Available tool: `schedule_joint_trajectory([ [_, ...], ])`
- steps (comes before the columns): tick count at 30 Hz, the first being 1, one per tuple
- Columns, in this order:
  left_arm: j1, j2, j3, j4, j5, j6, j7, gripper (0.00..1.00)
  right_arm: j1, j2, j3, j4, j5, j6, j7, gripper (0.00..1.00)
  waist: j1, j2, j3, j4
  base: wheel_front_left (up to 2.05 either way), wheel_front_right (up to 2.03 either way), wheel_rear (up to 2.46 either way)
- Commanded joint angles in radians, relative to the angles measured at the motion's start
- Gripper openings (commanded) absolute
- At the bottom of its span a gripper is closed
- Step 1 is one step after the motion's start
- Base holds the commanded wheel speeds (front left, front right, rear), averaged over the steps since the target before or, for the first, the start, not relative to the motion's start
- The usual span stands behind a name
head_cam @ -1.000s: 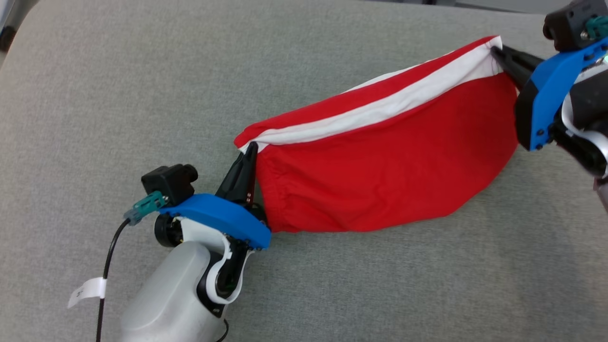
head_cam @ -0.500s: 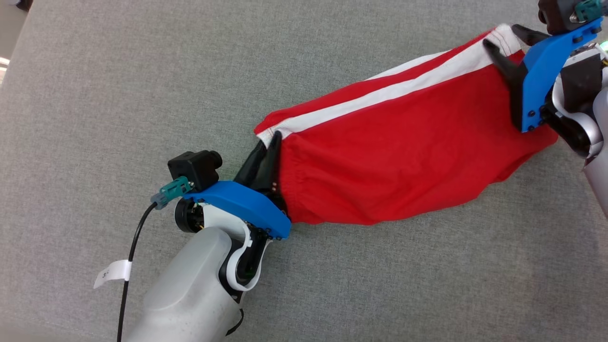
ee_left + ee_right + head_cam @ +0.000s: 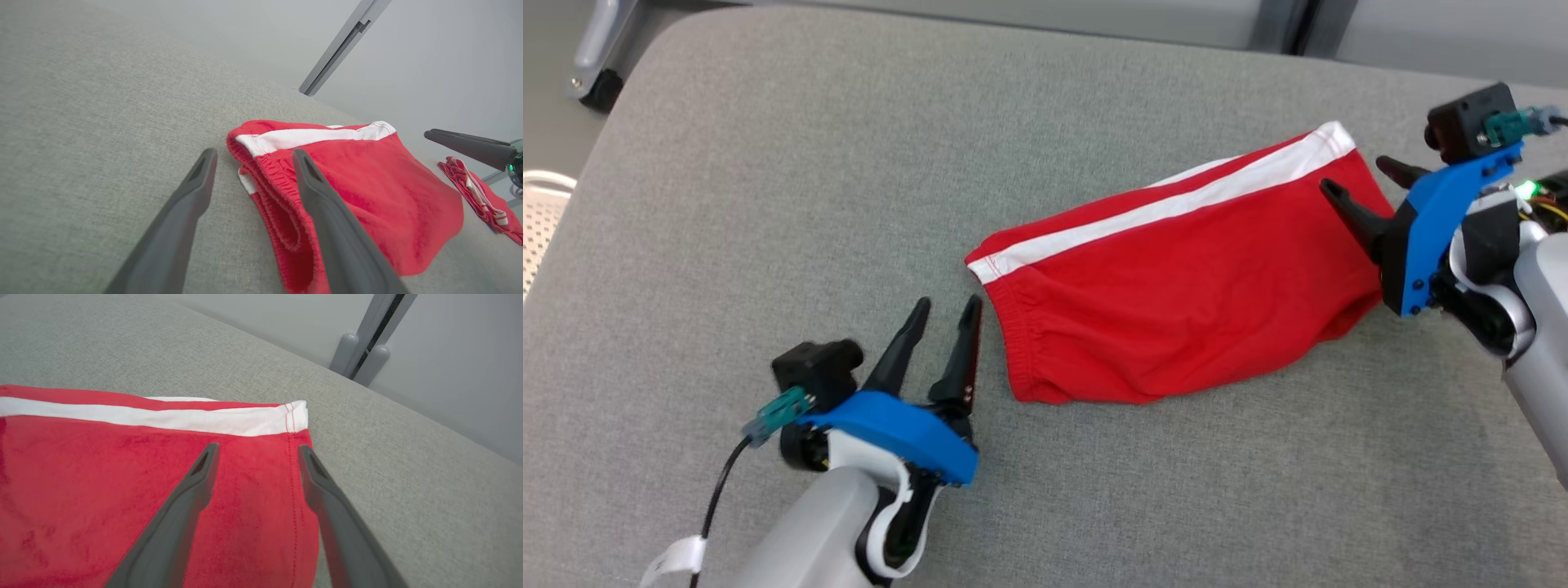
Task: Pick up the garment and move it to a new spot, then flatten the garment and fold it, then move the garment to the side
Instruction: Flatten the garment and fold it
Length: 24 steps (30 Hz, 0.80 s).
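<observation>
Left gripper (image 3: pixel 947 304) stands spread and empty just beside the waistband end; right gripper (image 3: pixel 1356 174), spread too, hangs over the hem end — one per end, both having just laid the garment down and let go. The folded red cloth shorts with a white stripe (image 3: pixel 1176 318) lie flat on the grey fabric pad (image 3: pixel 768 204), right of centre.

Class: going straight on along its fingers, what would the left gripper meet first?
Probably the elastic end of the red garment, just ahead of the open left gripper, though its height over the grey cushion is unclear.
</observation>
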State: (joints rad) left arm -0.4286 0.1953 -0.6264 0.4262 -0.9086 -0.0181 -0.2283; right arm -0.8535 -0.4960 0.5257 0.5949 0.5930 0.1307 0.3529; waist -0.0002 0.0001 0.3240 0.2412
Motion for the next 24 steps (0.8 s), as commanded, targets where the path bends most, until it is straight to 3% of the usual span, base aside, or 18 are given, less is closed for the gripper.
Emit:
schedule_joint_trajectory([
  [1,0.012,0.014,0.01,-0.009,0.007,0.001,-0.01,1.0,0.024,-0.006,-0.007,-0.007,0.006,0.0,-0.012,1.0,0.0002,-0.0001,-0.023,-0.016,0.0,0.0,0.0],
  [6,0.063,0.056,0.073,-0.062,0.104,0.021,-0.036,1.0,0.094,-0.006,-0.067,-0.015,0.019,0.0,-0.075,1.0,0.0002,-0.0001,-0.057,-0.014,0.0,0.0,0.0],
  [9,0.096,0.04,0.167,-0.127,0.212,0.027,-0.037,1.0,0.122,0.019,-0.125,0.005,0.009,0.0,-0.114,1.0,0.0002,-0.0001,-0.057,-0.009,0.0,0.0,0.0],
  [16,0.165,-0.026,0.348,-0.186,0.41,-0.034,-0.037,1.0,0.112,0.083,-0.223,0.073,-0.039,0.0,-0.179,1.0,0.0002,-0.0001,-0.025,0.008,0.0,0.0,0.0],
  [24,0.179,-0.065,0.432,-0.176,0.569,-0.077,-0.037,1.0,0.046,0.128,-0.306,0.207,-0.119,0.0,-0.218,1.0,0.0002,-0.0001,0.028,0.04,0.0,0.0,0.0],
])
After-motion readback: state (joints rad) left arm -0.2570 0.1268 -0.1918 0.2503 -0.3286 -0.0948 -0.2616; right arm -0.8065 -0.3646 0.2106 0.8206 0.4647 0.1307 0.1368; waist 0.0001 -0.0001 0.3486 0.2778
